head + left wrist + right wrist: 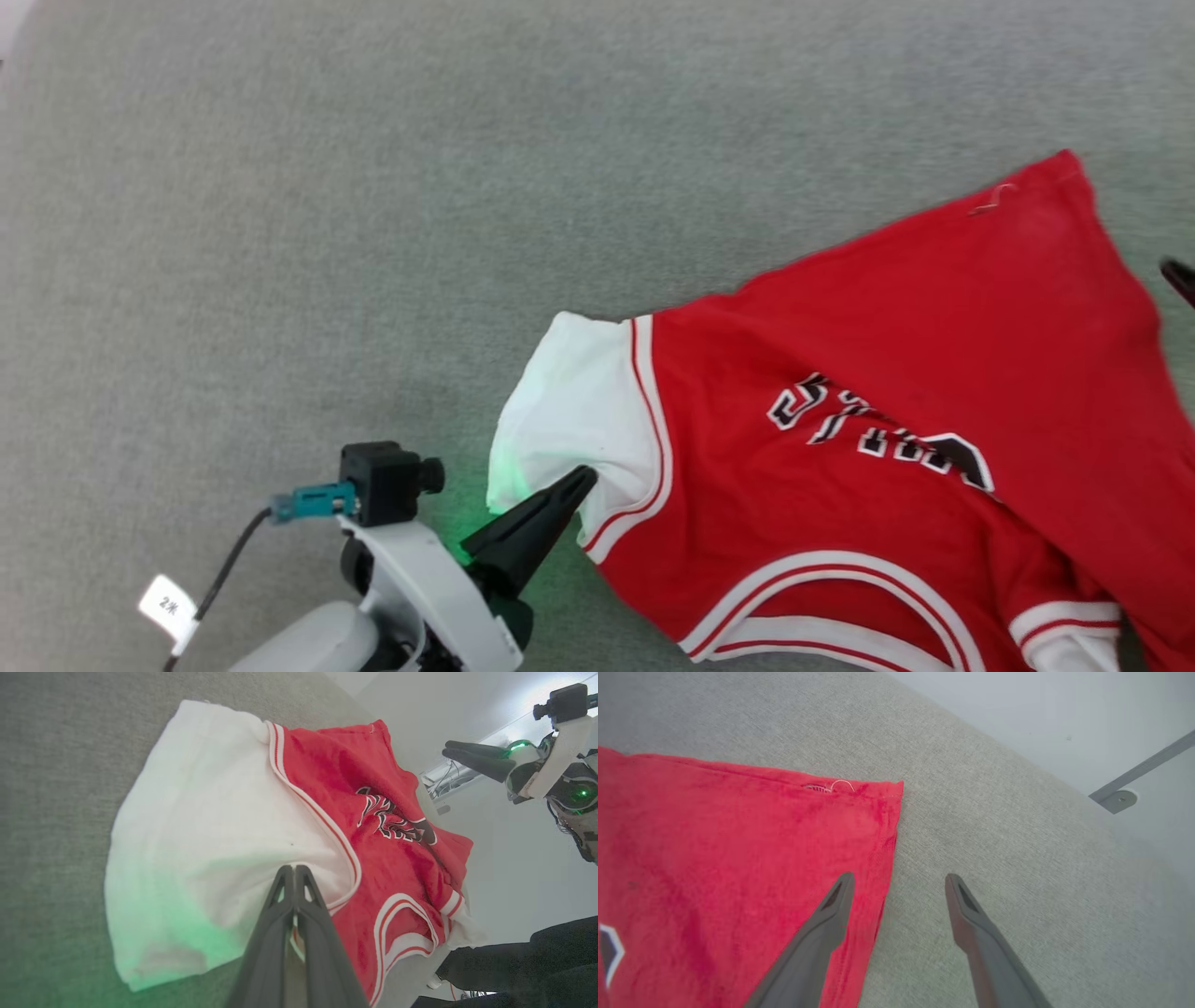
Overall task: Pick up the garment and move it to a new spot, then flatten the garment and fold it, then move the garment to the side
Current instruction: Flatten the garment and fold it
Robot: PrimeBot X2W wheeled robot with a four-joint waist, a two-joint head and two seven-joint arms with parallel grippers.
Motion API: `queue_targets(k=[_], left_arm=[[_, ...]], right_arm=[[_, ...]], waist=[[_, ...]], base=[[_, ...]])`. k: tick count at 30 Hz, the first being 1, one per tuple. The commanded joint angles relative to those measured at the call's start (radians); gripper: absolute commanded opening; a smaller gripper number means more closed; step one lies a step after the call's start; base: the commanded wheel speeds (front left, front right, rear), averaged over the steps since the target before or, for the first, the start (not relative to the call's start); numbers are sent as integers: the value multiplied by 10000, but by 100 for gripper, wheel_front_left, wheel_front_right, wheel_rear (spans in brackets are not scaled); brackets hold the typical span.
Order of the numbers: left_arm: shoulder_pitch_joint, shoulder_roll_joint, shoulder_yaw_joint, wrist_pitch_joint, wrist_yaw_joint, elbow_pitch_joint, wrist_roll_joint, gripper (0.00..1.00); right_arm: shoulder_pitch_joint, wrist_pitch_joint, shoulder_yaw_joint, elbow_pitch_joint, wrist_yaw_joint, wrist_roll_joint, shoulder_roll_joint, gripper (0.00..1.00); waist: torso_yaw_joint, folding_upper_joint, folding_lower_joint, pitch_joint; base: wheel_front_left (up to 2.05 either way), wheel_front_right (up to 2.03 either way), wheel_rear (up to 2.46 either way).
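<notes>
Left gripper is holding the garment at its left side.
The left gripper is pinching the white sleeve with closed jaws, likely to tug wrinkles flat; the right gripper is hanging open beside the red hem corner, ready to grab.

Likely a robot lab: grey cloth-covered table, loose cables behind.

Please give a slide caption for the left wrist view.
The left gripper pinches the garment at its white sleeve.
</notes>
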Motion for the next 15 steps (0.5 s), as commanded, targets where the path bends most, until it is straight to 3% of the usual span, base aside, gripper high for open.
queue_targets(k=[1,7,14,15], left_arm=[[-173,-156,-51,-6,-71,63,126,0],[-443,-569,-256,-73,-188,334,246,0],[-644,-784,-369,-222,-290,769,259,0],[-670,-788,-369,-237,-293,827,245,0]], right_arm=[[-701,383,238,393,-17,-245,409,100],[-2475,1399,1498,1994,-17,-509,1237,100],[-3249,2077,3030,2860,-16,222,1288,100],[-3294,2075,3189,2890,-16,355,1267,63]], waist=[[389,0,0,386],[841,0,0,846],[1023,0,0,1036],[1012,0,0,1040]], base=[[0,0,0],[0,0,0],[0,0,0],[0,0,0]])
